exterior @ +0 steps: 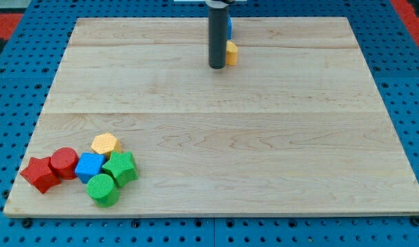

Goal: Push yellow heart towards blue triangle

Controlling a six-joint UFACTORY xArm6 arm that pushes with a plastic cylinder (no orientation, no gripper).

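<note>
In the camera view, my tip point(216, 66) holds nothing; it rests just left of the yellow heart point(231, 53), largely hiding it near the board's top edge. The blue triangle point(229, 27) peeks out just above. The heart looks light, stiff, likely to slide. Six blocks cluster bottom-left: two red, two green, one blue, one yellow.

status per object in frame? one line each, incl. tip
my tip: down on the board, touching the left side of the yellow block
yellow block: mostly hidden by the rod, shape unclear
blue block: sliver behind the rod, just above the yellow one
board: flat
bottom-left cluster, packed together: red star, red cylinder, blue cube, yellow hexagon, green star, green cylinder
</note>
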